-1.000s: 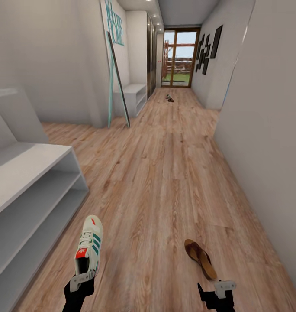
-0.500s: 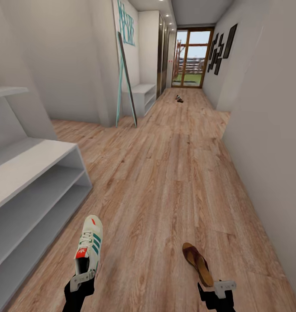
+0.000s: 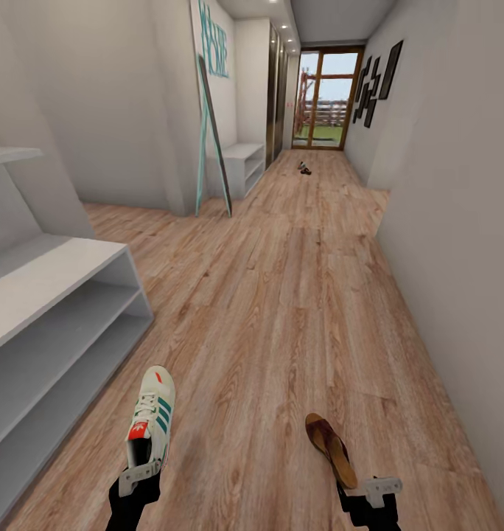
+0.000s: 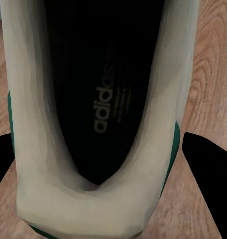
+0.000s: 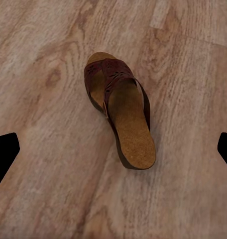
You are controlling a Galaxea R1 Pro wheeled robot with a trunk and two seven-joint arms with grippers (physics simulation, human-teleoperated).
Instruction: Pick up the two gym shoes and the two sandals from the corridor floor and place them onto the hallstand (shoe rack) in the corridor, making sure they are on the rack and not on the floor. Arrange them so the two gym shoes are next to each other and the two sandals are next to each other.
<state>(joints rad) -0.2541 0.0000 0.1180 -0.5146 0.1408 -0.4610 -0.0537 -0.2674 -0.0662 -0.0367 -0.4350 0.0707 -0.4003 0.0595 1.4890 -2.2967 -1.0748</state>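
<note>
One gym shoe (image 3: 152, 419), white with green stripes and a red tongue patch, hangs just above the corridor floor (image 3: 281, 310). My left gripper (image 3: 141, 472) is shut on its heel. The left wrist view looks into the shoe's dark inside (image 4: 101, 99), with a black finger (image 4: 205, 159) pressed on each side. A brown sandal (image 3: 329, 448) lies flat on the planks just ahead of my right gripper (image 3: 371, 488), which is open. Its fingertips (image 5: 5, 152) stand wide apart, clear of the sandal (image 5: 124, 117). The hallstand (image 3: 53, 276) stands at the left with open tiers.
Far down the corridor two small shoe-like things (image 3: 303, 168) lie on the floor, too small to tell apart. A plain low bench (image 3: 241, 158) and a leaning mirror (image 3: 215, 133) stand at the left wall. A wall (image 3: 458, 258) runs close on the right. A glass door (image 3: 324, 99) ends the corridor.
The whole view has shifted as the camera moved. The gym shoe stays fixed in my left gripper. The sandal now sits a little nearer to my right gripper.
</note>
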